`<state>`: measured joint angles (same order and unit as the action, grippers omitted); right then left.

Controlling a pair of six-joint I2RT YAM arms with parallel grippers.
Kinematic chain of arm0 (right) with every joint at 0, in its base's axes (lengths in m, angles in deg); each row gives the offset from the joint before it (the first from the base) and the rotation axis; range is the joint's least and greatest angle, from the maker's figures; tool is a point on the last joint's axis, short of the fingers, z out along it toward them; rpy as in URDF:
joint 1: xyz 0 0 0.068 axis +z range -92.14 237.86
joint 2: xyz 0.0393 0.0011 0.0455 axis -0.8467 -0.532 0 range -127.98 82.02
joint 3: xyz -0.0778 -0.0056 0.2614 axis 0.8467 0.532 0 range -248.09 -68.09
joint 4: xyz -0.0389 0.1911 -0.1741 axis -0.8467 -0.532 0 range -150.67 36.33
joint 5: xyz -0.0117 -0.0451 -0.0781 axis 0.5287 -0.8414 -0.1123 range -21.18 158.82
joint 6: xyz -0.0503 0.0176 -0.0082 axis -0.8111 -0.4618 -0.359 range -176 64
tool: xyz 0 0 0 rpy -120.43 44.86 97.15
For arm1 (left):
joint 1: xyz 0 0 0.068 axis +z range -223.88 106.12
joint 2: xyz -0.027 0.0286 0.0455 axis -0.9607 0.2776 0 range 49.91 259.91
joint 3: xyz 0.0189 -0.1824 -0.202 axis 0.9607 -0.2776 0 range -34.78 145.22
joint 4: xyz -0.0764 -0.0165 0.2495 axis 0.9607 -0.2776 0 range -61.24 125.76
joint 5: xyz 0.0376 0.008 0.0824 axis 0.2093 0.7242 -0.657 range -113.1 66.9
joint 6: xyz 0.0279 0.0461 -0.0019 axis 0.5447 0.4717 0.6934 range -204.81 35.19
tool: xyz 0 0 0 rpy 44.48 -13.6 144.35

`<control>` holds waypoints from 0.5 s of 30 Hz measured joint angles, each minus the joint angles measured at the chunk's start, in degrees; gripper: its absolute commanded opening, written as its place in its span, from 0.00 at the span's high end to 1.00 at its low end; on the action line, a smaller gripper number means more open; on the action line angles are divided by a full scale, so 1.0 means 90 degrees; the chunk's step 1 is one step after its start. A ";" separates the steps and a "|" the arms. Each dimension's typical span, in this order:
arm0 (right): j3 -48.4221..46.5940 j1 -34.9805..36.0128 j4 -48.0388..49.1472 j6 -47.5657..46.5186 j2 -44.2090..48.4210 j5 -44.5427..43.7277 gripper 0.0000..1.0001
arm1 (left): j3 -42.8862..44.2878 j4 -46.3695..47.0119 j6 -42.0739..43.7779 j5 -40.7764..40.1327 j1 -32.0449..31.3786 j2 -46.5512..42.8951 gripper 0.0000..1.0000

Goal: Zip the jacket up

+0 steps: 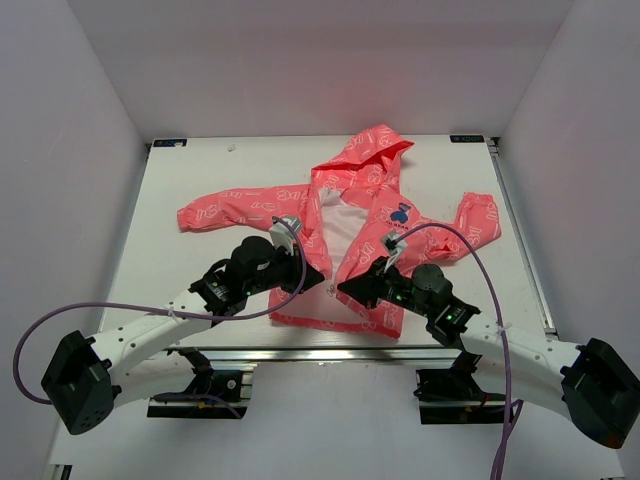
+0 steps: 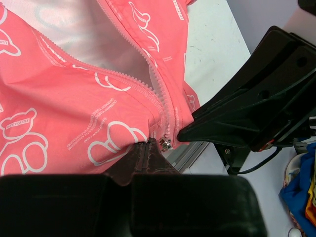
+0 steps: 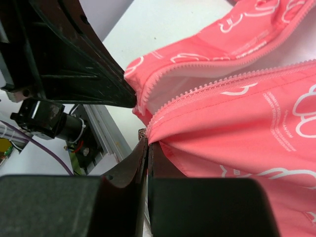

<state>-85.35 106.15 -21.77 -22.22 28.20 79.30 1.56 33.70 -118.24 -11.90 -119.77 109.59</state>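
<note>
Left sleeve (image 1: pixel 232 208): stretched flat toward the left side of the table (image 1: pixel 190 180), well apart from both arms.
Left gripper (image 1: pixel 316 277): held up well above the table at the near hem of the jacket (image 1: pixel 372 222), on the left front panel. Its fingers (image 2: pixel 148 154) are pressed together with the coral fabric pinched between them, just beside the foot of the zipper.
Jacket position: flat on its back in the middle of the table, with the hood (image 1: pixel 372 150) toward the far edge and the hem toward the arm bases. The front lies open, showing the white lining.
Zipper (image 2: pixel 162 104): the two rows of teeth meet only at the very bottom and spread apart going up toward the collar. The small metal slider (image 2: pixel 166 143) sits at the hem, beside the right fingertips.
Right gripper (image 1: pixel 347 288): nose to nose with the left one, at the hem of the right front panel. Its fingers (image 3: pixel 144 157) are closed tight on the fabric edge where the teeth end.
Blue emblem (image 1: pixel 400 212): on the right chest, beyond the right gripper.
</note>
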 measured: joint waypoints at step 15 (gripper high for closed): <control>0.0000 -0.0092 0.0355 0.0090 0.0012 0.0044 1.00 | -0.0172 0.0267 -0.0070 0.0051 0.0002 0.0000 1.00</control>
<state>-85.35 105.32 -18.57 -21.42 28.31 79.70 0.00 36.10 -118.87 -11.44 -119.75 109.59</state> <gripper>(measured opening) 0.012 0.019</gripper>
